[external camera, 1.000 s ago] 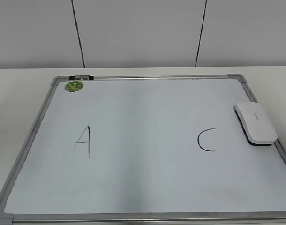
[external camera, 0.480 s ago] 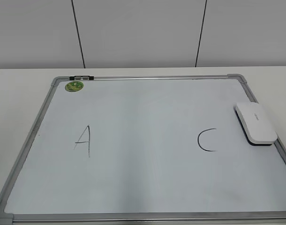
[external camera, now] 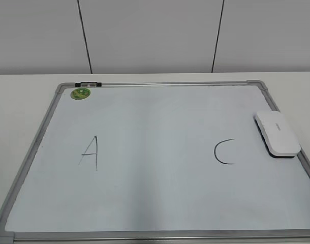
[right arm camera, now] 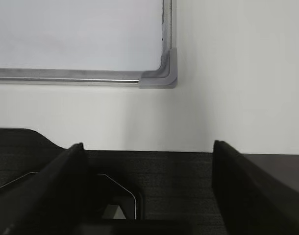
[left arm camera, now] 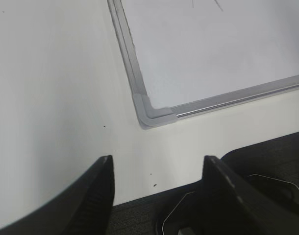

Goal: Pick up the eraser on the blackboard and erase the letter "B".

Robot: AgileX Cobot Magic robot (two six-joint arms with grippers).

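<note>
Both grippers, left (left arm camera: 157,169) and right (right arm camera: 147,156), spread wide and empty near the blackboard (external camera: 160,234) front corners; eraser (external camera: 277,133) ahead of right gripper at board's right edge, likely light, stiff, slick plastic, best pinched across long sides; no "B" visible.

Smooth white plastic eraser (external camera: 277,133), metal-framed blackboard (external camera: 160,235)
</note>
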